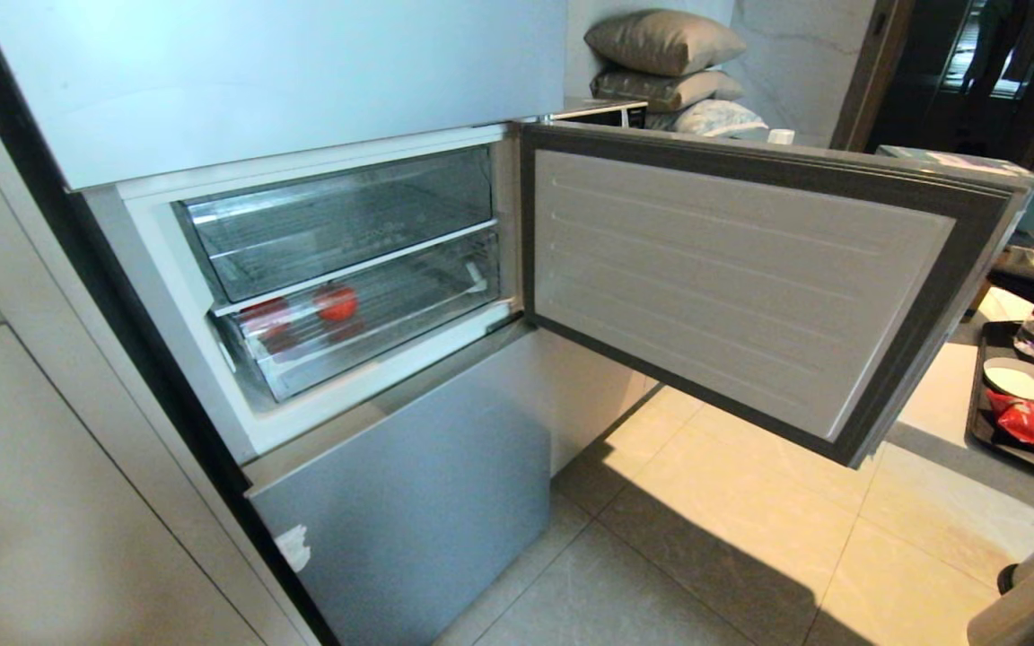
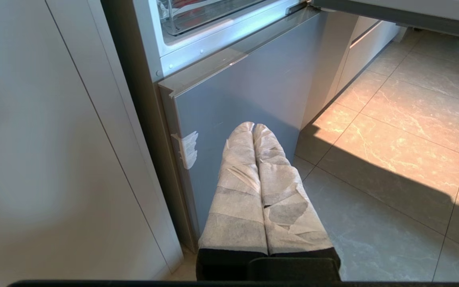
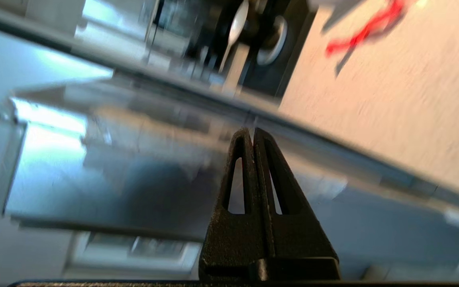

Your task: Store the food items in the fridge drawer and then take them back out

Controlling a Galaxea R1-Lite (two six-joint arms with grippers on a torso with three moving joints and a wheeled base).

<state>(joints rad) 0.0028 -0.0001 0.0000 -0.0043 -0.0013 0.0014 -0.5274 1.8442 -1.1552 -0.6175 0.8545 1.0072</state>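
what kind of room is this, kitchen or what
Most likely a home kitchen or dining corner: a tall fridge with its door swung open, clear drawers inside, a tiled floor, and a tray of tableware on a counter.

- fridge drawer [image 1: 364,332]: clear plastic, ribbed bottom, lower of two in the open fridge compartment, just under the upper clear drawer [image 1: 337,220]
- bright red piece [image 1: 337,303] lies in the fridge drawer, toward the back
- duller red piece [image 1: 266,316] just beside it, on the side away from the open fridge door [image 1: 750,278]
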